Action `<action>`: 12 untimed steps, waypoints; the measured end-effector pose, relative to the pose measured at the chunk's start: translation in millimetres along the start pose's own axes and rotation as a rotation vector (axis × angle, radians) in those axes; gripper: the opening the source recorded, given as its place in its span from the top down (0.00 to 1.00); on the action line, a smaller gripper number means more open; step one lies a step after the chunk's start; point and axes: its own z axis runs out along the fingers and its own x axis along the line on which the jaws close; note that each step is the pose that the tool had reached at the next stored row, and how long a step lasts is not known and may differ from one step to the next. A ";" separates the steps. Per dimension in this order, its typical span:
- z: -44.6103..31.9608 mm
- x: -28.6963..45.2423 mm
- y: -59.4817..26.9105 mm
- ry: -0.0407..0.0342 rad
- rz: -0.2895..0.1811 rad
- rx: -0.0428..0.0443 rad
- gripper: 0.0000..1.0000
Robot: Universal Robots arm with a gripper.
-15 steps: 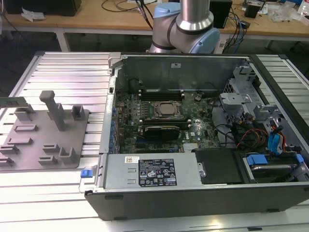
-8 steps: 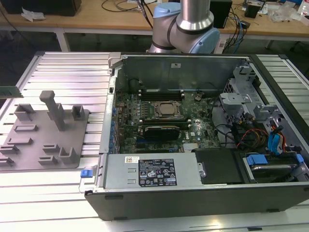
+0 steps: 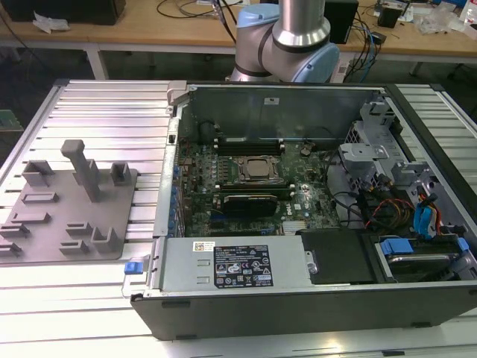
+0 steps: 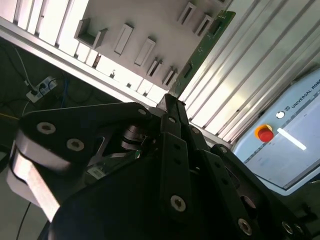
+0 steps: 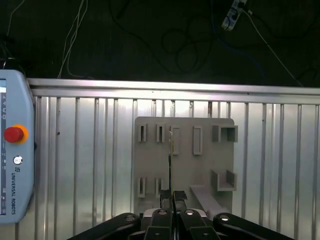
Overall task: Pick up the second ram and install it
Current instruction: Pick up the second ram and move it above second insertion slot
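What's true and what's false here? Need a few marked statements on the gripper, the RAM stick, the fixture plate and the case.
1. The gripper is shut on the second ram. True.
2. The second ram is seated in a motherboard slot. False: in both wrist views the gripper holds it above the grey fixture plate.
3. The computer case is open, with its motherboard exposed. True.
4. The grey fixture plate lies to the exterior view's right of the computer case. False: it lies to the exterior view's left.
5. The round pendant button is green. False: it is red.
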 end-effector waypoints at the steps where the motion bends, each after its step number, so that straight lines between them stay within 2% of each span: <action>1: -5.0 -0.1 0.0 -0.0001 0.000 0.0000 0.90; 3: -13.7 -0.3 0.1 0.0000 -0.001 -0.0001 0.90; 4: -15.7 -0.4 0.2 0.0000 -0.001 0.0000 0.90; 7: -16.1 -0.3 -1.4 0.0002 -0.001 -0.0005 0.90; 9: -16.1 0.0 -13.1 0.0000 -0.001 -0.0001 0.90; 11: -16.1 0.2 -20.7 0.0000 -0.001 -0.0001 0.90; 12: -16.4 0.7 -35.7 0.0001 -0.001 -0.0002 0.90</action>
